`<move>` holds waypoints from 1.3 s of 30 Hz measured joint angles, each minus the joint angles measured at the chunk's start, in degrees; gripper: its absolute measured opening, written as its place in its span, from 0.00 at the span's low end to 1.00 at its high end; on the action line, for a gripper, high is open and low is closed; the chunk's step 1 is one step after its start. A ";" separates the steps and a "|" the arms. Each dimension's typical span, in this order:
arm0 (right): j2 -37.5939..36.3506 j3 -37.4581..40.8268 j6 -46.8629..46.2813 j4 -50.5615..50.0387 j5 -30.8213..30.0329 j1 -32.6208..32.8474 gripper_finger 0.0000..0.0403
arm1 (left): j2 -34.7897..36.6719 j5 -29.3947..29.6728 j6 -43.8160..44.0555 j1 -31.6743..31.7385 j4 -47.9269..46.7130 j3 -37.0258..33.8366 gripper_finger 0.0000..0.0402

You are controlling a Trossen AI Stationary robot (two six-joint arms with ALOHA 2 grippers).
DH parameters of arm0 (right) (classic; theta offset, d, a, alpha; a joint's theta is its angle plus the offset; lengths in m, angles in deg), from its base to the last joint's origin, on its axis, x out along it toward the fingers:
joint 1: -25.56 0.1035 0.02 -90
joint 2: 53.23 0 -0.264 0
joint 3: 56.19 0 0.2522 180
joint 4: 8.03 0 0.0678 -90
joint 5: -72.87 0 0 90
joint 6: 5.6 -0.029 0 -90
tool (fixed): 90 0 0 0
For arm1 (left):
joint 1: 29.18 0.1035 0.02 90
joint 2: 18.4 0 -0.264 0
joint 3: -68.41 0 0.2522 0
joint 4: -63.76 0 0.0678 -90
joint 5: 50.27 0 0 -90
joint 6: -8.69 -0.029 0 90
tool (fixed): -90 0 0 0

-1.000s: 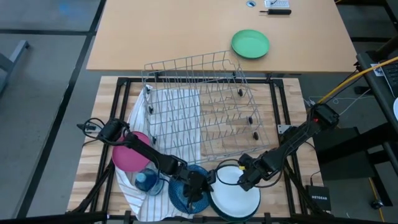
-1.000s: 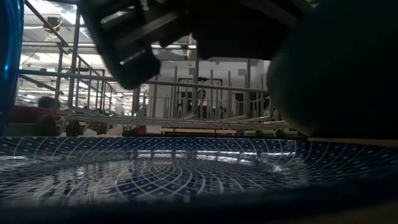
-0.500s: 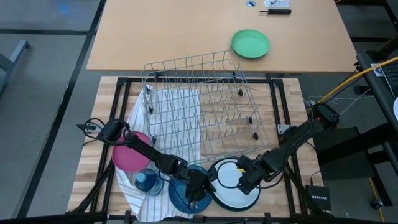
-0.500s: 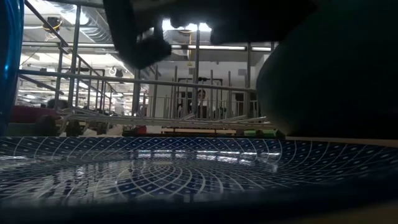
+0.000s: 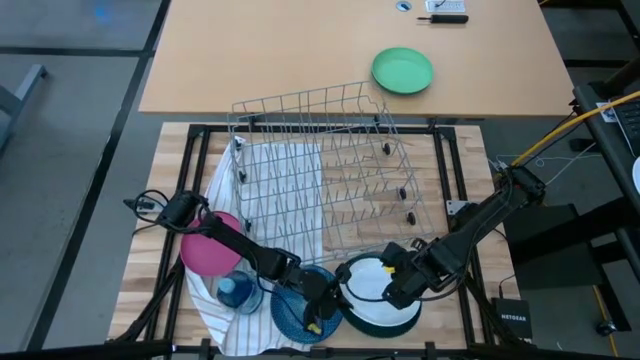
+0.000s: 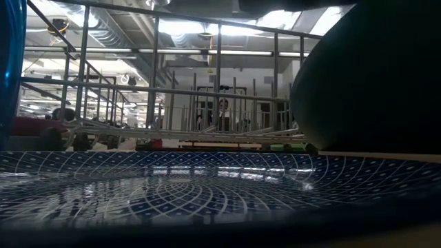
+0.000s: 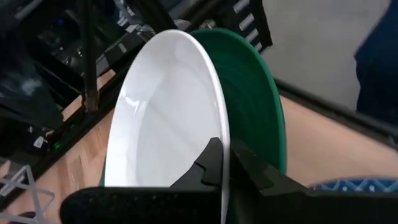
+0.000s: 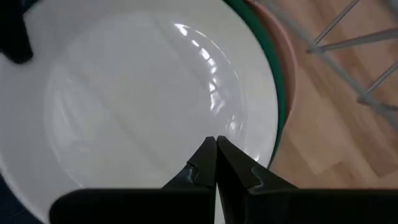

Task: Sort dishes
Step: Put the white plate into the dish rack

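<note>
A white plate with a separate dark green plate behind it stands tipped near the table's front edge; the green plate's dark back (image 6: pixel 372 76) fills the right of the low view. My left gripper (image 7: pixel 225 152) is shut on its left rim. My right gripper (image 8: pixel 216 144), shut, hangs over its white face (image 8: pixel 143 93). The speckled blue plate (image 5: pixel 295 312) lies flat under my left arm. To its left, the magenta plate (image 5: pixel 208 252) rests on a striped cloth. A pale pink rim (image 8: pixel 290 62) shows beneath the white plate. My left gripper pinches the white plate's rim (image 7: pixel 222 124), one finger on the white face and one between the white and green plates. The fingers come from the table's left, slanting a little downward. The plate sits tilted in the hold; what its lower edge rests on is hidden. My right gripper points down at the white face; I cannot tell whether its tips touch it.
A wire dish rack (image 5: pixel 320 170) stands tilted in the table's middle, just beyond both grippers. A small blue see-through container (image 5: pixel 235 290) sits on the striped cloth (image 5: pixel 225 320). A vivid green plate (image 5: pixel 402 70) lies on the tan table beyond.
My right gripper has gone up, leaving the top of the low view. My left gripper has rolled, still shut on the rim, and the white plate has tipped more upright: its near edge has risen and drawn toward the far side, and the green plate's dark back stands taller.
</note>
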State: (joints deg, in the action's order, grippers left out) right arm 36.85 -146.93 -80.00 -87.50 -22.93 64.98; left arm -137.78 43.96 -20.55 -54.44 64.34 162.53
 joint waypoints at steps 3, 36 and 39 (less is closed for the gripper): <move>-0.07 -1.63 0.88 -1.97 -1.21 0.00 0.02 | 0.00 0.02 2.93 0.08 2.88 0.00 0.00; -0.04 -5.67 16.30 5.66 1.51 6.40 0.02 | 0.17 -0.29 11.87 1.75 5.38 0.11 0.00; -0.04 -5.67 16.26 8.64 2.07 6.88 0.02 | 0.17 -0.29 11.62 1.75 5.30 0.11 0.00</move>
State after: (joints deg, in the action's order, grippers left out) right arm 36.81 -152.60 -63.74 -78.86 -20.87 71.87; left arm -137.60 43.67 -8.93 -52.69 69.64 162.63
